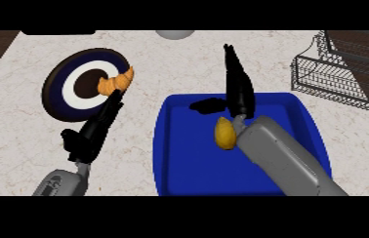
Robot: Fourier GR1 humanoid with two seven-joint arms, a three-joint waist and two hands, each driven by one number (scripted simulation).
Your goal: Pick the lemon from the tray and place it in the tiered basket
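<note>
Head view showed the lemon (225, 133) lying in the blue tray (180, 159) at centre frame, just beside the right hand (238, 86), whose fingers stretched straight and together. The left hand (97, 127), fingers straight, rested lower left near a croissant (116, 82) on a plate (61, 93). The tiered basket (333, 69) stood upper right.

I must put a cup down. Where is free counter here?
Bare counter lies between the plate and the tiered basket, above the blue tray. The tray is crowded: the lemon and right robot hand. The plate carries a croissant.
</note>
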